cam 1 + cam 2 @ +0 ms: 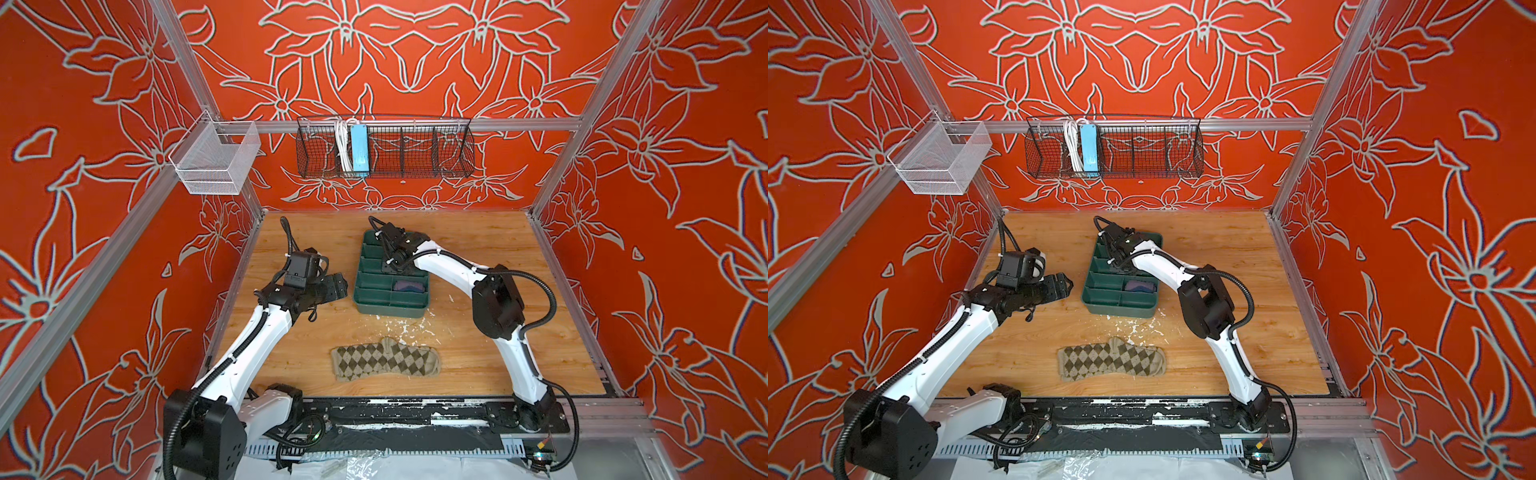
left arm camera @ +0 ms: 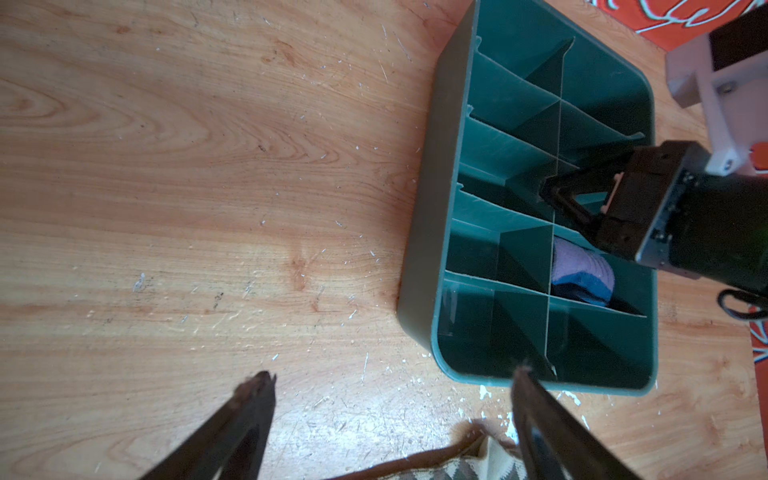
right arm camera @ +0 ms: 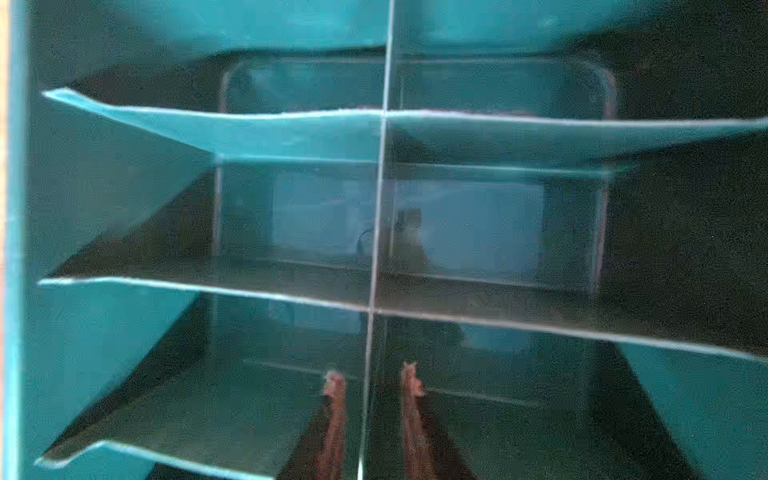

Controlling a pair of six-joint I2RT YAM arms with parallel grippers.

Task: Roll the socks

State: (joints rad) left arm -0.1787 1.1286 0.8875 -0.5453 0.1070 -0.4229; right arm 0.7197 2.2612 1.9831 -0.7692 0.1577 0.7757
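Lifting my right gripper (image 3: 372,376), jaws slightly apart, seemingly empty, straight off the tray (image 1: 386,311) lets my wide-open left gripper (image 2: 392,374) take the near argyle sock (image 1: 384,363).

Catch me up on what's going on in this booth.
Two robot arms are working on socks. The purple sock already lies rolled in a compartment of the green tray. The right gripper reaches down into the tray, its jaws narrowly apart astride the middle divider, holding nothing. The left gripper hovers open beside the tray, empty. The argyle sock lies flat and unrolled on the table.
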